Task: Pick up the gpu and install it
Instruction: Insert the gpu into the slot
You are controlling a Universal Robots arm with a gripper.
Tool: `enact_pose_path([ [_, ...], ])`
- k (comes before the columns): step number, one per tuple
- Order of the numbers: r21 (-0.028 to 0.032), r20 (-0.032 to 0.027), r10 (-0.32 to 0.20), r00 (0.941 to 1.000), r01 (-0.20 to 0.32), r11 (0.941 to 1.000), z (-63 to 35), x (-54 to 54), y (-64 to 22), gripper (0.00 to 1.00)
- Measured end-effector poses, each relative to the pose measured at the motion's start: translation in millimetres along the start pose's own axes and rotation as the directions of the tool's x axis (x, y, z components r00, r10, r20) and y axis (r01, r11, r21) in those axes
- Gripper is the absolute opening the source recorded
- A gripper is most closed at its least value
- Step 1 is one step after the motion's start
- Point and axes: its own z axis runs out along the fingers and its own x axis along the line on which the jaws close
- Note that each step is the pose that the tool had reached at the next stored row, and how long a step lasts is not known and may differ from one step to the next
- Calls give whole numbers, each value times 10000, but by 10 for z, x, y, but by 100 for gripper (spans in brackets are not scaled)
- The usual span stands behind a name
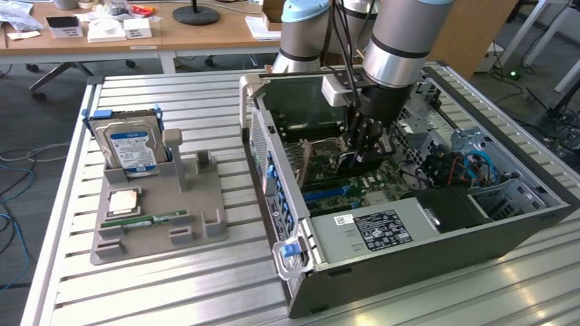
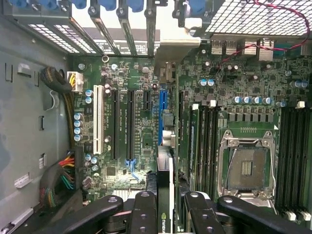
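Note:
The open computer case lies on its side on the slatted table, and my gripper reaches down into it over the green motherboard. In the wrist view my gripper is opening around the gpu. The card is seen edge-on as a thin dark strip between the black fingers. It stands upright in line with the blue expansion slot. Its pale metal end bracket reaches the case's rear slot openings. Whether the card's edge sits in the slot I cannot tell.
A grey fixture on the exterior view's left holds a silver hard drive, a RAM stick and a CPU chip. On the board are an empty CPU socket, a white slot and cable bundles.

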Motion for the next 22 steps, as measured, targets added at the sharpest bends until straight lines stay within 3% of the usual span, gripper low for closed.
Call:
enact_pose_path([
  [22,2,3,1,10000,-1,10000,90,2,60,27],
])
